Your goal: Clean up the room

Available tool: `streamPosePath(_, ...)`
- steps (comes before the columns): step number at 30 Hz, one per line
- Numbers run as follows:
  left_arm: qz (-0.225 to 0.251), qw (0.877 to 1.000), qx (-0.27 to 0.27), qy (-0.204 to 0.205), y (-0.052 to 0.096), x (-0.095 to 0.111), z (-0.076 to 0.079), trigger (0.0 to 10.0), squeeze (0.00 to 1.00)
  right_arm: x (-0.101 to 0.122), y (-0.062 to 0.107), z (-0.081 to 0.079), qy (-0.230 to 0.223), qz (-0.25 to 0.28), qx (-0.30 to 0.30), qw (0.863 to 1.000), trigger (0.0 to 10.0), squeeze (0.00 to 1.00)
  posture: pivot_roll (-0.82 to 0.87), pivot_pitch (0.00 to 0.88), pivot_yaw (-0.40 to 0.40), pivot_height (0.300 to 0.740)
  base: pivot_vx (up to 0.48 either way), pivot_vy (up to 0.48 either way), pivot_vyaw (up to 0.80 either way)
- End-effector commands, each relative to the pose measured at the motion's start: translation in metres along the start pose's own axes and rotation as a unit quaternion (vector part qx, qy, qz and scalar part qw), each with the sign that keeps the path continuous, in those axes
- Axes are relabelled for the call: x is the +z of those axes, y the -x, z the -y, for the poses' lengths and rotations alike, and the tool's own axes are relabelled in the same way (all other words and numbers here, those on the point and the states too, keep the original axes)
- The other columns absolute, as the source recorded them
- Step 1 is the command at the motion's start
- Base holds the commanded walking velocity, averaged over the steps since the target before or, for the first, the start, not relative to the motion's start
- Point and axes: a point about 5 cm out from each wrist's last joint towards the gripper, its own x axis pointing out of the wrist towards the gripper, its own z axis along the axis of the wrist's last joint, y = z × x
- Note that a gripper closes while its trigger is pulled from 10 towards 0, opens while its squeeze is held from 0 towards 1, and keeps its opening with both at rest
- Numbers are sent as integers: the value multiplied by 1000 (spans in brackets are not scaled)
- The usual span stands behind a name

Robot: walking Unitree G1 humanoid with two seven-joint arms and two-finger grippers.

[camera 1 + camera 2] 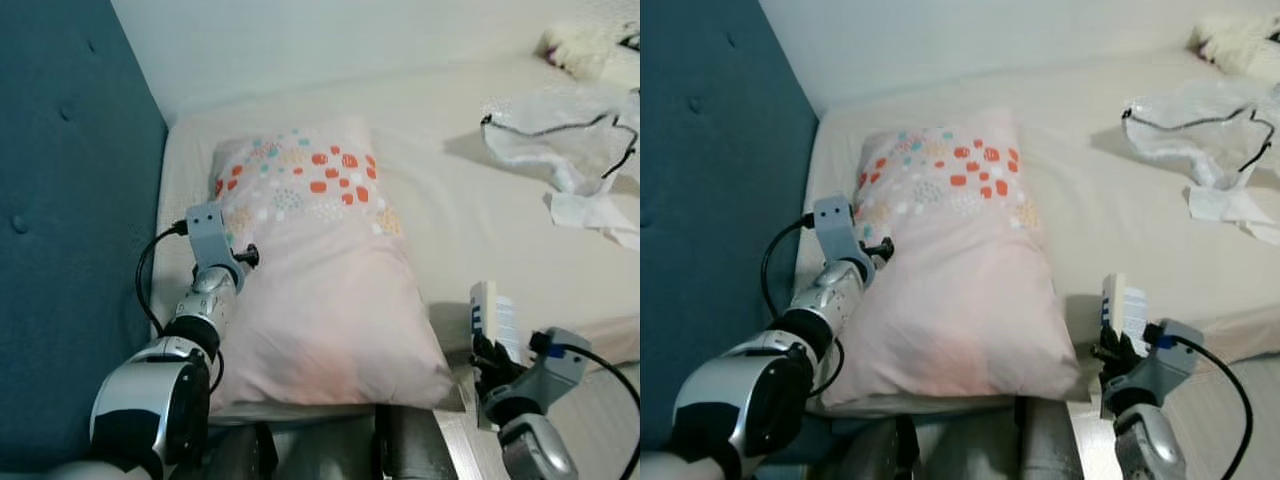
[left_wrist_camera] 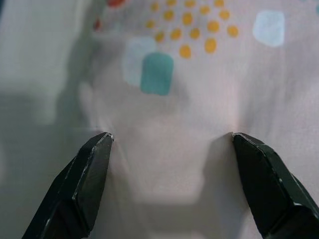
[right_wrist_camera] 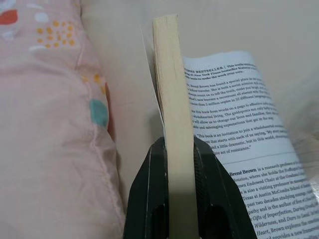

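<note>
A pale pink pillow (image 1: 320,270) with coloured spots lies lengthwise on the cream bed (image 1: 470,220). My left gripper (image 2: 172,142) is open, its black fingers (image 2: 89,174) pressing into the pillow's left edge; the left arm (image 1: 205,290) reaches along the blue headboard side. My right gripper (image 3: 174,164) is shut on a paperback book (image 3: 172,99), clamping its page edge, with the back cover text facing out. The book (image 1: 493,318) stands upright just right of the pillow's near corner, above the bed's front edge.
A blue padded headboard (image 1: 70,220) fills the left. A crumpled white plastic bag with black trim (image 1: 565,135) and a white paper (image 1: 590,212) lie at the far right of the bed. A fluffy white thing (image 1: 585,45) sits at the far right corner.
</note>
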Motion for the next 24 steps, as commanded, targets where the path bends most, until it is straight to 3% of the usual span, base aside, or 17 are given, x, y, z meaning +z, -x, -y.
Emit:
streamPosePath(1, -36, 999, -7, 14, 2, -17, 1, 10000, 0, -14, 13, 6, -16, -44, -23, 999, 10000, 0, -207, 432, 97, 603, 0, 0, 0)
streamPosePath(3, -40, 999, -12, 23, 2, -19, 2, 10000, 0, -10, 18, 4, -17, -46, -24, 999, 10000, 0, -207, 432, 97, 603, 0, 0, 0)
streamPosePath(4, -45, 997, -36, 52, 3, -20, 7, 10000, 0, -6, 25, 4, -17, -49, -26, 998, 10000, 0, -215, 447, 98, 603, 0, 0, 0)
streamPosePath(8, -37, 991, -82, 95, 3, -17, 17, 10000, 0, -1, 35, 4, -17, -57, -31, 998, 10000, 0, -229, 465, 97, 603, 0, 0, 0)
streamPosePath(16, -33, 978, -152, 140, 5, -14, 34, 10000, 0, 8, 39, 2, -18, -56, -32, 998, 10000, 0, -246, 482, 94, 603, 0, 0, 0)
streamPosePath(17, -37, 974, -167, 146, 6, -17, 39, 0, 0, 10, 39, 3, -17, -54, -34, 998, 10000, 0, -246, 483, 94, 603, 0, 0, 0)
streamPosePath(22, -44, 970, -196, 138, 9, -24, 49, 0, 0, 17, 38, 3, -21, -50, -38, 998, 10000, 0, -243, 481, 96, 603, 0, 0, 0)
streamPosePath(24, -42, 973, -203, 103, 10, -27, 50, 0, 0, 22, 36, 1, -24, -45, -38, 998, 10000, 0, -239, 475, 99, 603, 0, 0, 0)
